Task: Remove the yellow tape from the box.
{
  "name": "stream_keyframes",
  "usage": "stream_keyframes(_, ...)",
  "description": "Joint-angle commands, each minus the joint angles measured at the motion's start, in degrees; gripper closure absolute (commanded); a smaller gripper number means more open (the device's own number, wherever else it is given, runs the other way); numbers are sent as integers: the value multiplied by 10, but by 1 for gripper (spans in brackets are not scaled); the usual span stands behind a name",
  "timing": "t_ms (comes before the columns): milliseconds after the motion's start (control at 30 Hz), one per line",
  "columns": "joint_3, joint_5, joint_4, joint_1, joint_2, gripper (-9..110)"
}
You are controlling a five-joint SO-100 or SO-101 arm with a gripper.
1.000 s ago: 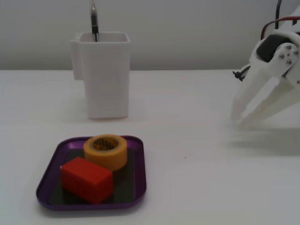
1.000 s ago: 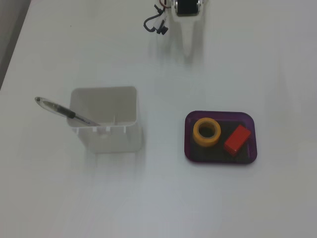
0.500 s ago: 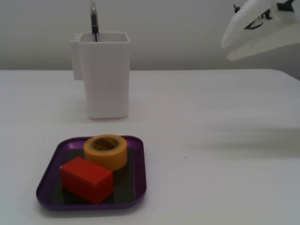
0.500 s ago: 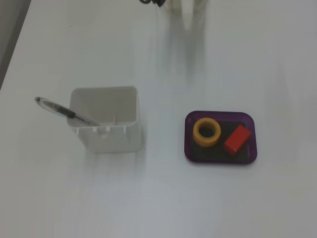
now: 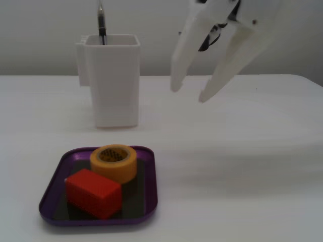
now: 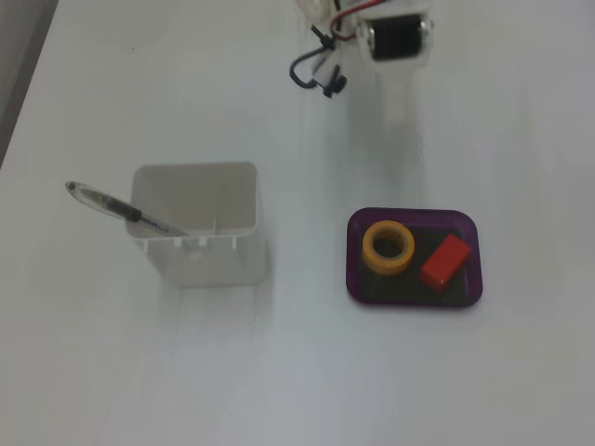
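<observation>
While my gripper (image 5: 188, 96) hung slightly open at upper right, the yellow tape (image 5: 114, 162) looked light, rigid; I'd pinch its wall.

- In a fixed view, the tape roll (image 5: 114, 162) and block (image 5: 94, 193) lie close together in the tray (image 5: 149, 194), roll behind.
- The container (image 5: 112, 79) holding a pen (image 5: 101, 22) stands behind the tray.

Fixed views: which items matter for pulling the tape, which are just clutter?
Job:
- yellow-orange tape roll
- shallow purple square tray holding it
- white two-finger gripper, slightly open, raised, away from tray

Clutter:
- red rectangular block, in tray beside roll
- tall white square container
- pen in container
</observation>
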Motion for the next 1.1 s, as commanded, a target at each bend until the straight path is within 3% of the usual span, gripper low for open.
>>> stream_keyframes(0, -97, 0, -6, -15, -93, 88)
stream_keyframes(467, -278, -2, -11, -12, -347, 88)
stream_keyframes(1067, -297, -8, -11, 23, -367, 88)
